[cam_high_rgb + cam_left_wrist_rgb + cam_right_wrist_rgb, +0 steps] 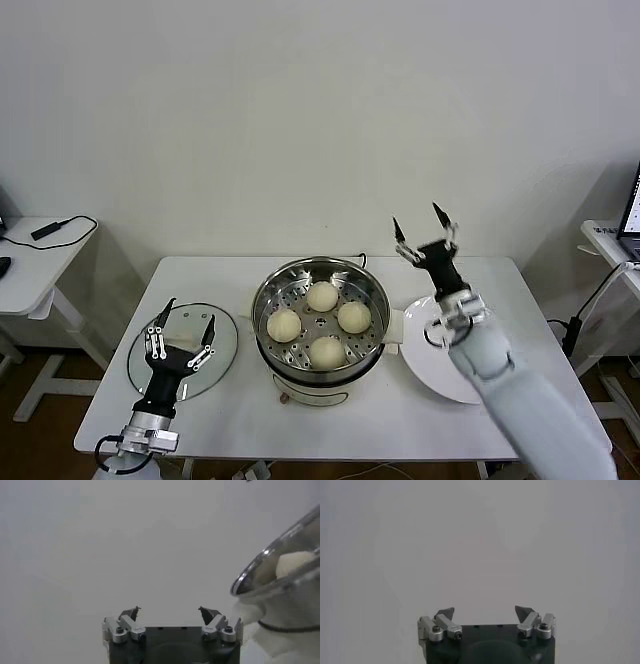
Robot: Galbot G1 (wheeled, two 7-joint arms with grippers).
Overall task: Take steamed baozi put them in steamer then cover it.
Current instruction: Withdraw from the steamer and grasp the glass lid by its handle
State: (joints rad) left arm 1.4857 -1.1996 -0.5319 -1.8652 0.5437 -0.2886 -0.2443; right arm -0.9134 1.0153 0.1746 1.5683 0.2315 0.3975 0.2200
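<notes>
Four steamed baozi sit in steamer; cover lies left of it under wide-fingered left gripper; right gripper, fingers wide, raised right of steamer.

The left tool hides part of the cover; the right arm overlaps the plate.

Right arm: smooth pale grey-white shell, rounded segments.
Right gripper: black body, silver metal wrist ring, black pointed tips.
Left gripper: black palm, silver linkages with visible screws, dark tips.
Left wrist: silver collar, black cable loop.
</notes>
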